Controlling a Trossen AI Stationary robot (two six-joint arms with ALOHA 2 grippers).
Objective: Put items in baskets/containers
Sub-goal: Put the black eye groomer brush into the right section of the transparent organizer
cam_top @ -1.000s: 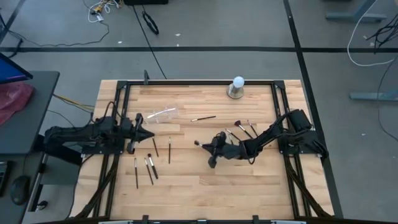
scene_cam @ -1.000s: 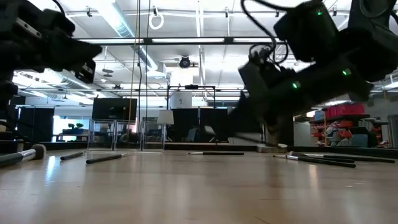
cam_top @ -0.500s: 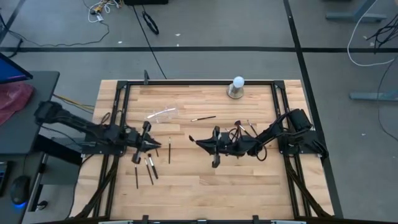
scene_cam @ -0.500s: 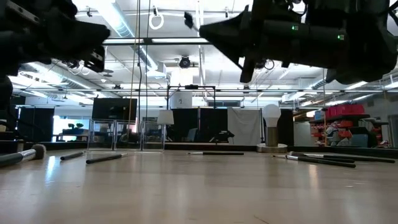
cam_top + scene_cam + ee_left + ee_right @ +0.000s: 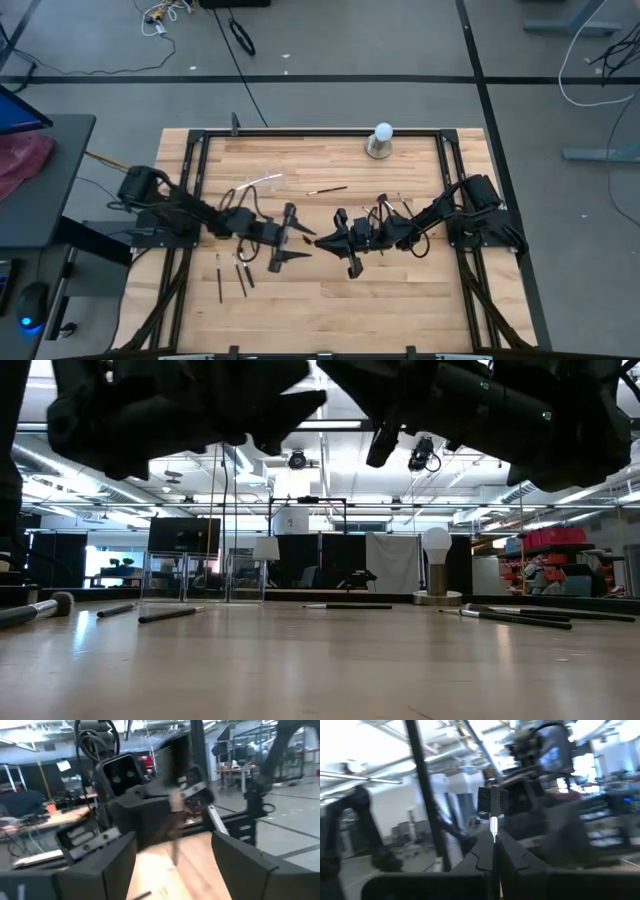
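Above the table's middle, my right gripper (image 5: 324,238) is shut on a makeup brush (image 5: 492,815) with a flat dark bristle head and a silver ferrule. My left gripper (image 5: 303,240) stands open just left of it, facing it. In the left wrist view the brush (image 5: 175,805) shows ahead, between my two spread fingers and apart from them. The clear holder (image 5: 262,184) stands at the far left. Other brushes lie flat on the wood near the left arm (image 5: 238,272), at the far middle (image 5: 328,189) and by the right arm (image 5: 392,206). My right gripper pinches the brush between its two shut fingers, just below the silver ferrule (image 5: 492,834). The fingers come about level from the table's right. The bristle head (image 5: 492,800) sticks out past the fingertips, and the brush is lifted clear of the table.
A white ball on a grey round base (image 5: 381,140) stands at the far edge, right of the middle. A black frame (image 5: 300,131) runs along the table's edges. In the low view, brushes (image 5: 165,614) lie along the far part of the wood.
My left gripper has swept toward the table's right, up to the right gripper, and has opened. My right gripper has risen and tipped from pointing down to about level, lifting the brush clear of the table.
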